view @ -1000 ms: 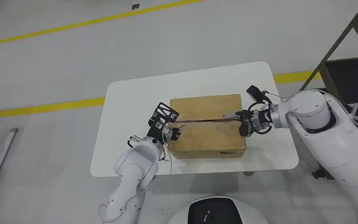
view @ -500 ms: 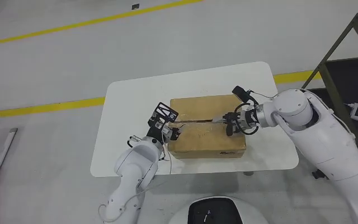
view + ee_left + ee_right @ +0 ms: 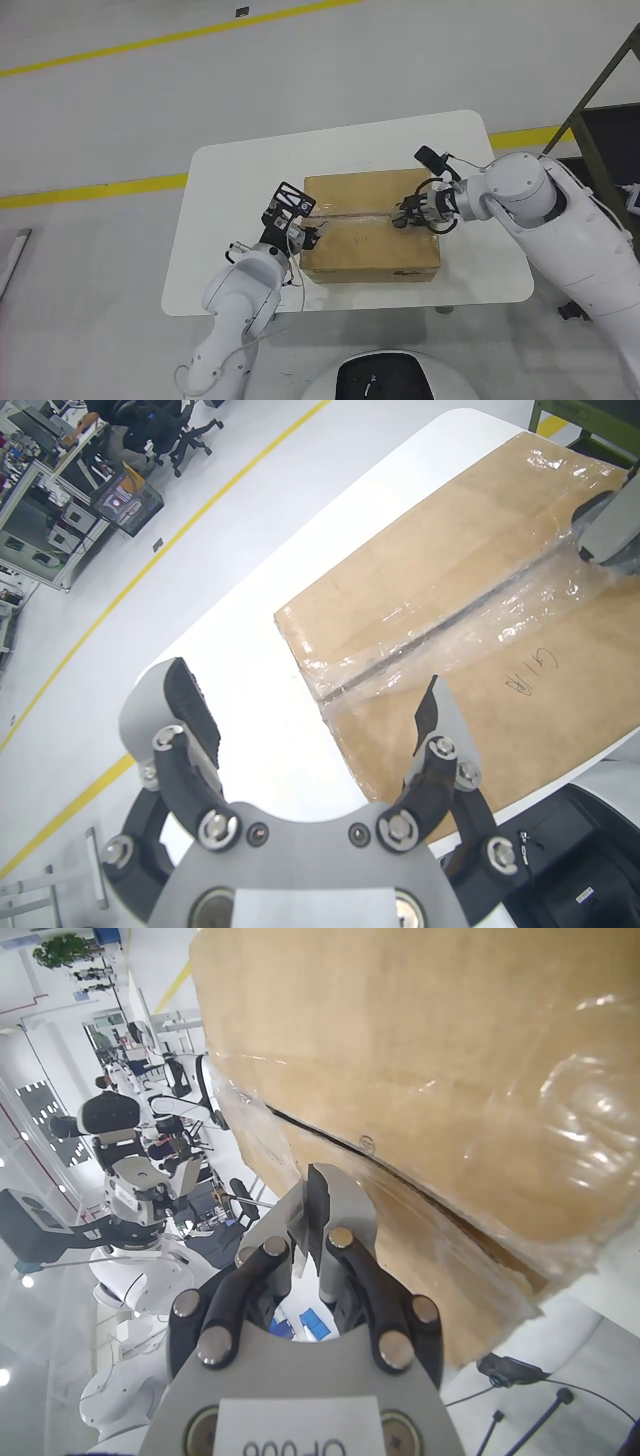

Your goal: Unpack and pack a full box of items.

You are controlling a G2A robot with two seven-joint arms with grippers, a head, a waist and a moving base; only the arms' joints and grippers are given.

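A brown cardboard box (image 3: 370,240) lies shut on the white table (image 3: 225,215), with clear tape (image 3: 450,625) along its centre seam. My left gripper (image 3: 310,232) hangs open at the box's left end, by the end of the seam (image 3: 302,672), with nothing between its fingers. My right gripper (image 3: 403,217) is over the right part of the seam, shut on a strip of clear tape (image 3: 301,1220). The left wrist view has it low on the box top (image 3: 600,535). Box (image 3: 425,1053) and seam sit close to the right gripper (image 3: 312,1175).
A dark metal rack (image 3: 600,100) stands off the table's far right corner. Bare table (image 3: 250,600) lies to the left of the box and along the front edge. Black cables (image 3: 525,1398) trail near the right arm.
My right gripper has moved left from the box's right end onto the top seam, and shut on the tape strip there. The left arm has barely moved.
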